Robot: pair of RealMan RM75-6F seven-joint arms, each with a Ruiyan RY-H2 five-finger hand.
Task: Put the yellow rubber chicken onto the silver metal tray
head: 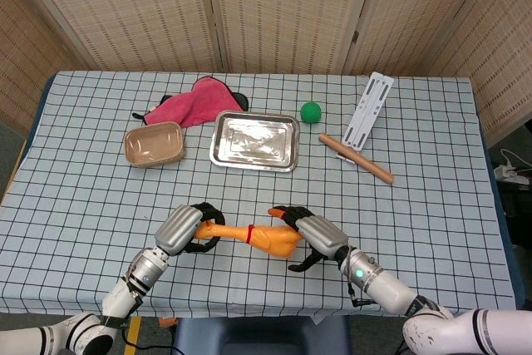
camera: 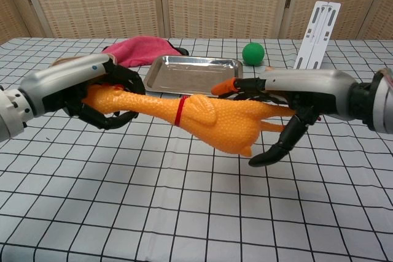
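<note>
Head view first: yellow rubber chicken point(head: 253, 236) sits at the near edge of the table point(head: 432, 205), well apart from the silver metal tray point(head: 254, 140) further back. Left hand point(head: 184, 229) is wrapped around the neck end. Right hand point(head: 314, 237) is at the fat body end with its fingers spread, so it doesn't look like it's gripping anything. Long axis runs pretty much left to right across the table, head end toward the left hand.

Chest view: chicken point(camera: 209, 118) is clearly up off the cloth, left hand point(camera: 92, 93) clamped on the neck, body and feet pointing at the right hand point(camera: 288, 99), whose fingers are open around the tail end, maybe just brushing it. Tray point(camera: 190, 73) is right behind.

My take: carry it forward gripping the neck, keep it level, and lay it lengthwise along the tray so the body doesn't hang over the rim.
</note>
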